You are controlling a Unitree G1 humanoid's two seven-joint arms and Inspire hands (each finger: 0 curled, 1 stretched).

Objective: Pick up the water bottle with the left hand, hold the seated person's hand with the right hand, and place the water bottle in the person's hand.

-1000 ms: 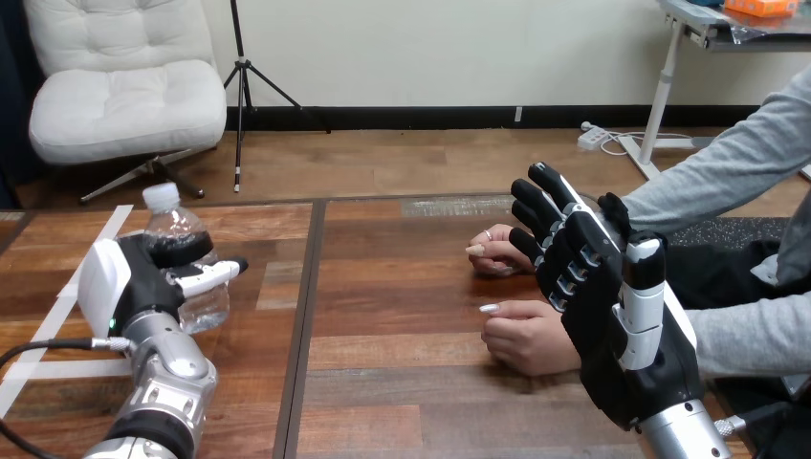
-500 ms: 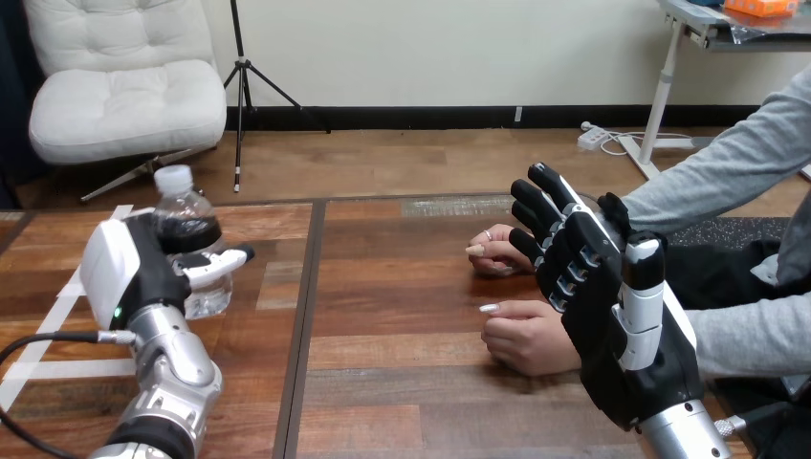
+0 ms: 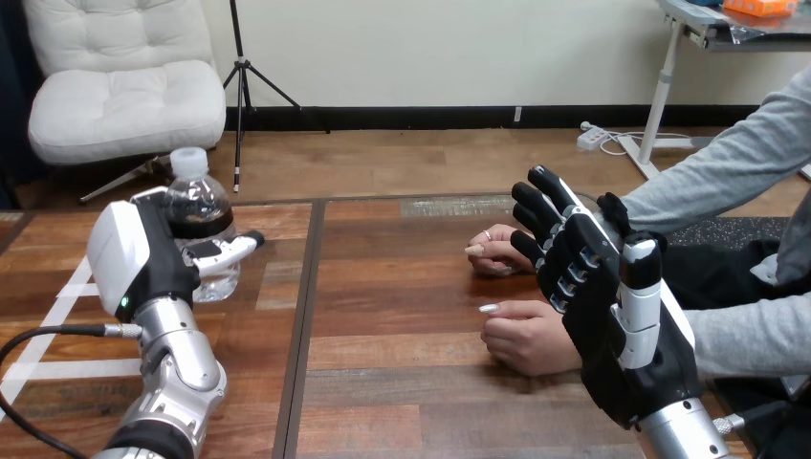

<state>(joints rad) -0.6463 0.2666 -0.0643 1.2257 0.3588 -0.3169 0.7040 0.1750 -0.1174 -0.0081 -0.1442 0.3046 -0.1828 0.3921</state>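
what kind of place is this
Probably a robot test setup rather than a home table: a wooden table marked with white tape, the robot's left hand gripping a water bottle, and a person's hands resting at the right beside its open right hand.

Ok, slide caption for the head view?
Left hand grips the water bottle; open right hand near the person's hands.

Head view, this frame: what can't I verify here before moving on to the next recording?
1. Water bottle: its left side and lower body sit behind the left robot hand; whether its base touches the table cannot be told.
2. The person's nearer hand: its wrist end is behind the right robot hand; contact between them cannot be told.
3. The person's farther hand: partly behind the same robot hand.
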